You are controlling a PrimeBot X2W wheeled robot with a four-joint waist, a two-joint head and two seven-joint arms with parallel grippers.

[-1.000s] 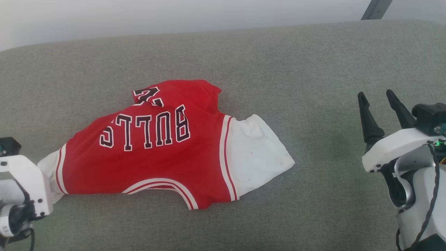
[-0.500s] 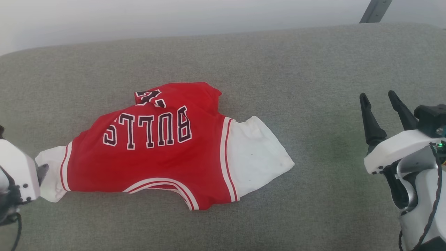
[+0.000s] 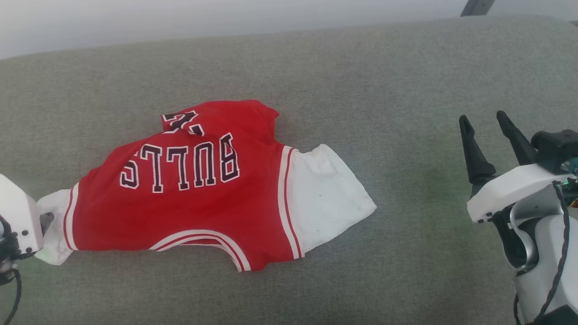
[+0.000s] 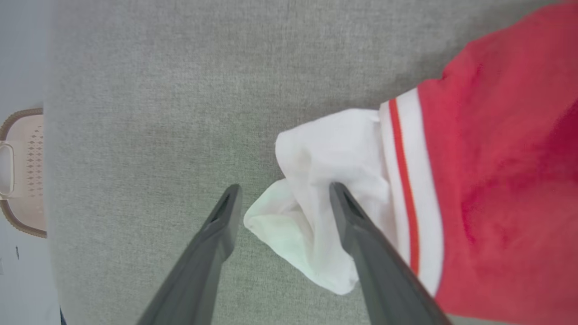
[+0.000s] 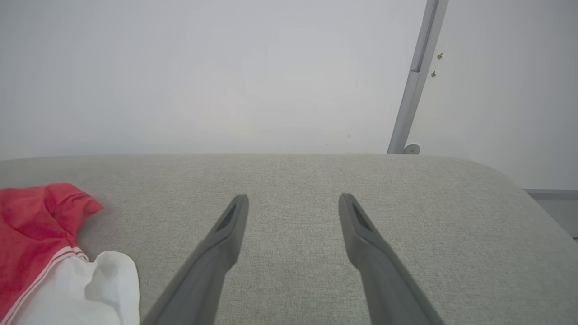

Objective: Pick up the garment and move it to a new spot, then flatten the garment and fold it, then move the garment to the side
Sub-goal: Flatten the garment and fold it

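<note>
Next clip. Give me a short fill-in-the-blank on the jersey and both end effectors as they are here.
1. The garment on the grey cushion carries the word ____ in black-and-white letters.
2. The left end effector has its jaws ____, with the garment's white corner lying loose between its fingers.
3. The right end effector stands apart from the garment, over bare cushion, and holds ____.
Missing words: BULLS; open; nothing.

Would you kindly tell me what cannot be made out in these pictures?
Jersey number: head view, partly folded under, unreadable.
Left gripper: head view, fingers mostly hidden behind its own pale housing at the left edge.
Pale basket: left wrist view, cut off by the left edge.
</note>
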